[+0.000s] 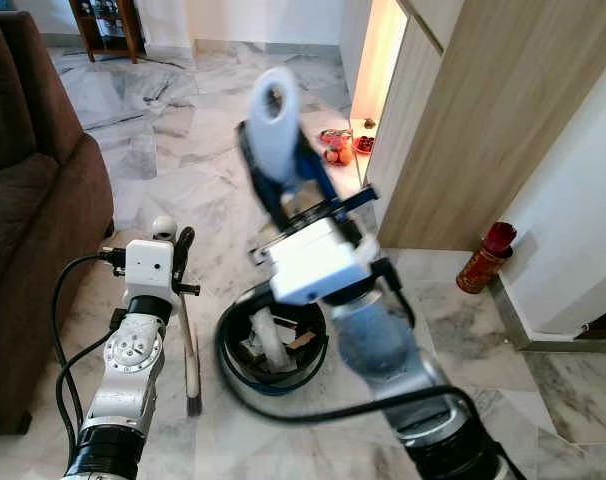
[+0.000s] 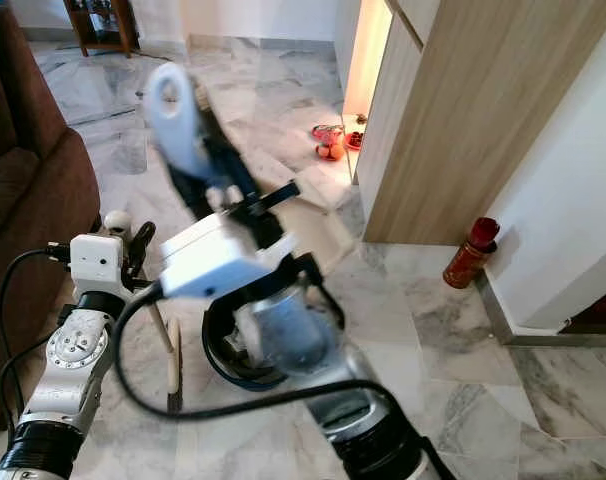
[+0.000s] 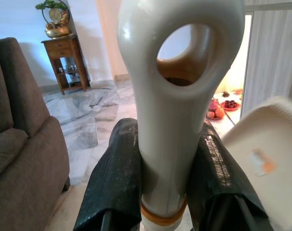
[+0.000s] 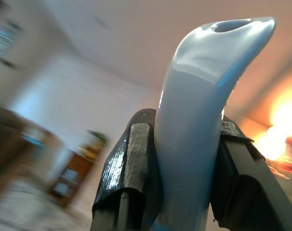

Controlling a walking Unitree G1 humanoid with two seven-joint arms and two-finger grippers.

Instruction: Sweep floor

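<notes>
Left end effector (image 3: 165, 187): both black fingers (image 3: 114, 183) clamped on the cream broom handle (image 3: 177, 120), just below its looped top with the hanging hole. In the head views this handle (image 1: 188, 345) stands near upright at lower left of frame, its lower end meeting the marble floor (image 1: 183, 170) beside the bin.

Right end effector (image 4: 184, 168): fingers closed on either side of a pale grey-blue handle (image 4: 199, 120), gripped below its curved, holed tip. In the left eye view that handle (image 1: 273, 125) rises at centre frame, blurred, above the white wrist block of the right arm (image 1: 383, 345).

Dark-rimmed bin (image 1: 273, 345) sits on the floor at lower centre, between the two arms, with pale scraps and bits of debris inside. The grey-blue handle is not part of it but of the cream dustpan, held up by the right arm.

Surroundings: brown sofa (image 1: 23, 200) along the left edge; wooden cabinet panel (image 1: 483, 120) upper right; red cylinder (image 1: 483, 258) standing on the floor by the wall at right; small red items (image 1: 338, 145) on the floor at the lit opening; wooden side table (image 3: 64, 60) far back.
</notes>
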